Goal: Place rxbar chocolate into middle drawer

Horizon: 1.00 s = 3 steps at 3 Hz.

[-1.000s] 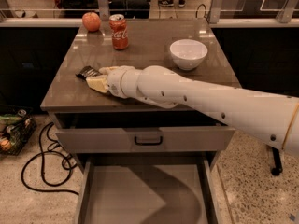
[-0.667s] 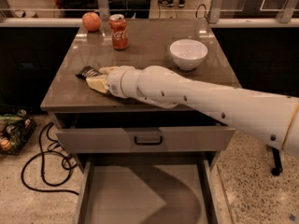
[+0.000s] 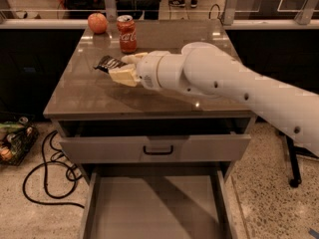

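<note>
The rxbar chocolate (image 3: 108, 62) is a small black wrapper with white lettering. It sits between the cream fingers of my gripper (image 3: 121, 67), which is shut on it and holds it just above the left half of the countertop (image 3: 84, 91). My white arm reaches in from the right. The middle drawer (image 3: 154, 210) stands pulled out at the bottom of the view, a wide shallow grey box with a bare floor, below and nearer than the gripper.
A red soda can (image 3: 127, 33) and an orange-red fruit (image 3: 97, 22) stand at the counter's back left, just behind the gripper. The top drawer's grey front with a black handle (image 3: 158, 150) is slightly out. Black cables (image 3: 47, 176) lie on the floor at left.
My gripper has risen and moved a little right and back with the bar in it, lifting it off the counter. The arm now hides the white bowl.
</note>
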Available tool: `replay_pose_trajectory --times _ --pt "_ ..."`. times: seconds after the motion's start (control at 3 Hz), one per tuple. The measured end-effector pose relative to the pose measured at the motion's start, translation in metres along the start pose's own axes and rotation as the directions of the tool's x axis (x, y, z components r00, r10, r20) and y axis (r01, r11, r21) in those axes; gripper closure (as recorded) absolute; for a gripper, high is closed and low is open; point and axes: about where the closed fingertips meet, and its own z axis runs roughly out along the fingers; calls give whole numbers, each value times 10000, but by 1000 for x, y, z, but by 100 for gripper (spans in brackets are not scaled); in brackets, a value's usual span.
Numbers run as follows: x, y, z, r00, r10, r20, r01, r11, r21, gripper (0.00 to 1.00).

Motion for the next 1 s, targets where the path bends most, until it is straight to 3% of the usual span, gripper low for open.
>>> replay_pose_trajectory --times 0.33,0.67,1.0 --pt "-21 -7 -39 9989 -469 38 470 9985 -282 100" --pt "-23 -12 -71 9971 -755 -93 747 9950 -665 100" --pt "-3 -9 -103 9970 -732 -257 698 9909 -1153 100"
